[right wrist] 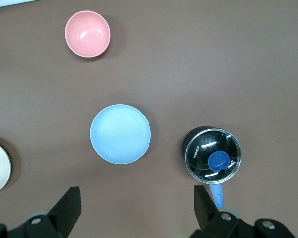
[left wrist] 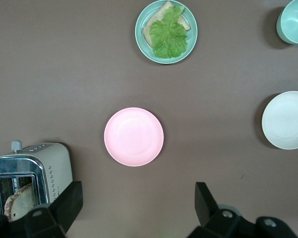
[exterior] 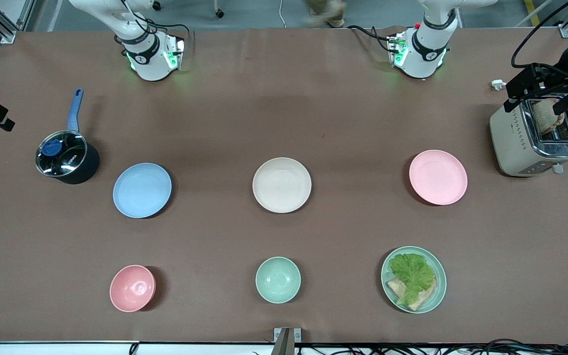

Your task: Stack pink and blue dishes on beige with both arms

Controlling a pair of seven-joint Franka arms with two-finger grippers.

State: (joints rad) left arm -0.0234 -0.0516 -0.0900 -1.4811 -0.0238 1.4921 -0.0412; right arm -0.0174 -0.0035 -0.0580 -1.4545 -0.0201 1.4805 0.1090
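So, sat dead centre of the table: beige plate (exterior: 282, 185), bare, nothing stacked on it yet. Flanked by the two plates meant to go on top, all three in one row across the table — pink plate (exterior: 438, 177) out toward the left arm's end, blue plate (exterior: 142, 190) toward the right arm's end, each well apart from the beige one.

Looked like a clean split of work, judging by that layout: pink nearer the left arm, blue nearer the right.

Left gripper (left wrist: 139, 203) hung high over the table with the pink plate just ahead of its fingertips, fingers spread wide, holding nothing. Right gripper (right wrist: 137, 203) same deal over the blue plate, fingers wide apart and empty too. Both grippers visible from the front camera, at its side edges, besides the two bases up top, so both arms apparently tucked up high and looking straight down.

Round plates, so no long axis to fuss about; probably just a rim grab.

Other clutter: toaster (exterior: 535, 138) beside the pink plate, lidded saucepan (exterior: 67, 157) beside the blue, and nearer the front camera a pink bowl (exterior: 132, 288), mint bowl (exterior: 278, 279) and green plate with lettuce sandwich (exterior: 413, 279).
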